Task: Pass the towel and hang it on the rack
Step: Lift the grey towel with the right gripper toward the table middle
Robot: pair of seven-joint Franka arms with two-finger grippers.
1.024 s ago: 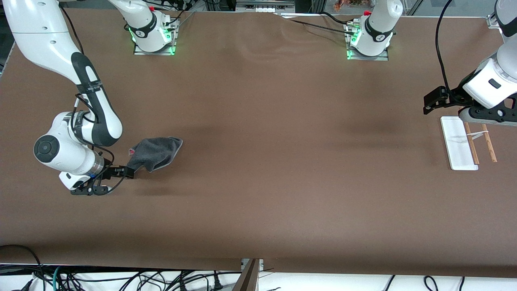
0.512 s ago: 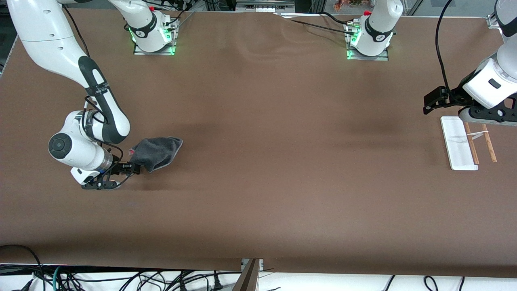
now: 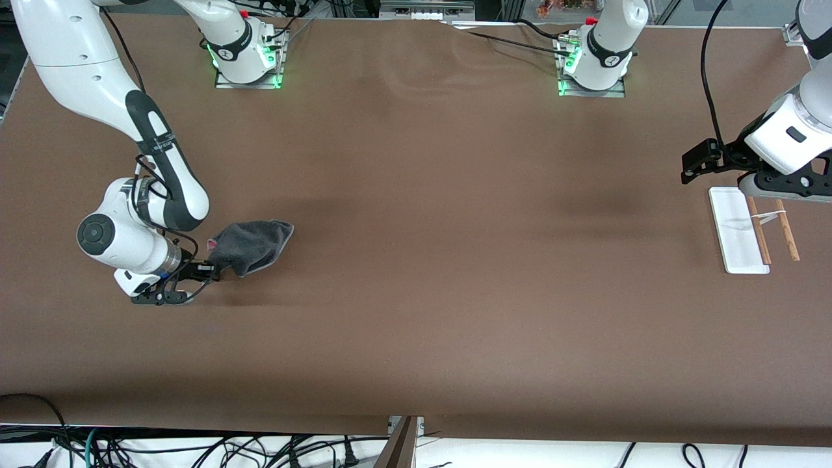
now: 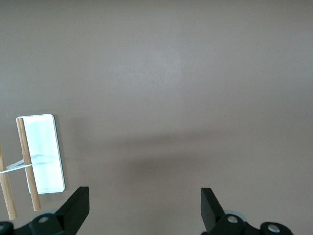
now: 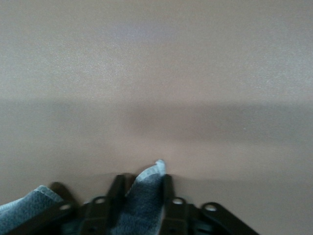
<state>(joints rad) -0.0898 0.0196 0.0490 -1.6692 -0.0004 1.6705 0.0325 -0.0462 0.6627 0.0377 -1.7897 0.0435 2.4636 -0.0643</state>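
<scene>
The dark grey towel (image 3: 250,246) lies bunched on the brown table toward the right arm's end, a pink tag at its edge. My right gripper (image 3: 207,267) is low at the towel's corner and closing on it; in the right wrist view a grey fold (image 5: 144,196) is between the black fingers. The rack (image 3: 741,229), a white base with two brown rods and a pale crosspiece, lies toward the left arm's end; it also shows in the left wrist view (image 4: 43,152). My left gripper (image 4: 144,208) is open and empty, held above the table beside the rack.
The brown table cover (image 3: 442,260) spans the whole work area. The two arm bases (image 3: 247,58) (image 3: 595,62) stand along the table's edge farthest from the front camera. Cables (image 3: 195,448) hang below the nearest edge.
The right arm shifted toward the towel between one second and half a second ago, bringing its gripper onto the towel's corner. Since then it has hardly moved. The left arm has not moved.
</scene>
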